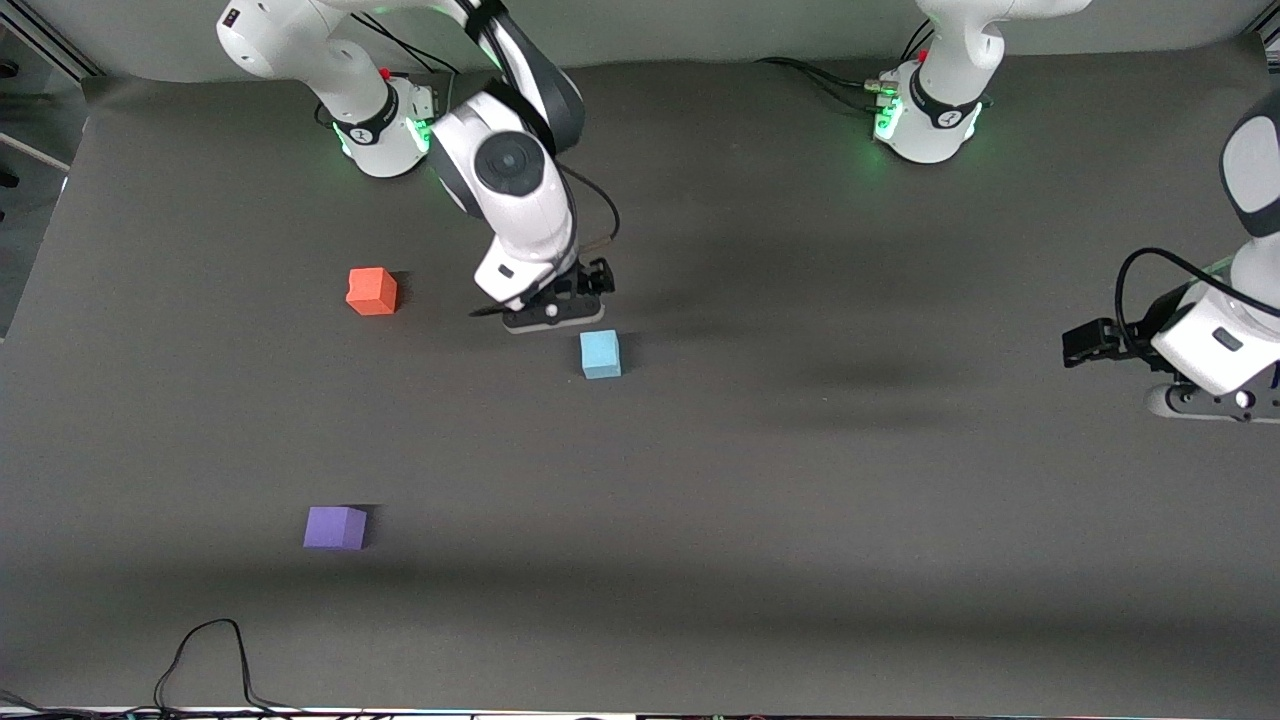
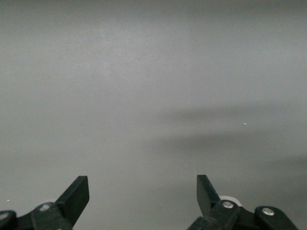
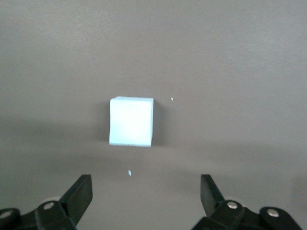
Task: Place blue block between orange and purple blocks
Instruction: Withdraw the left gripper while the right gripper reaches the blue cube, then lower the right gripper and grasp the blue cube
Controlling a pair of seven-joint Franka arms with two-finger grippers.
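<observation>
Right pincer [image 1: 562,303], fingers spread, hangs over the tabletop [image 1: 800,480] just beside the blue block [image 1: 600,354]; orange block [image 1: 372,291] and purple block [image 1: 335,527] lie toward the right arm's end. Left pincer [image 1: 1085,343], also spread, waits.

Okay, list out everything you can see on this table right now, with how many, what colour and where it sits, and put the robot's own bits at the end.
blue block: one, light sky blue, on the table mat, nearer the front camera than the right end effector.
orange block: one, orange-red, toward the right arm's end.
purple block: one, violet, nearer the front camera than the orange block, toward the right arm's end.
table mat: one, dark grey.
cable: one, black, at the mat's edge nearest the front camera.
right end effector: one, black fingers, open, over the mat beside the blue block.
left end effector: one, black fingers, open, waiting over bare mat at the left arm's end.
</observation>
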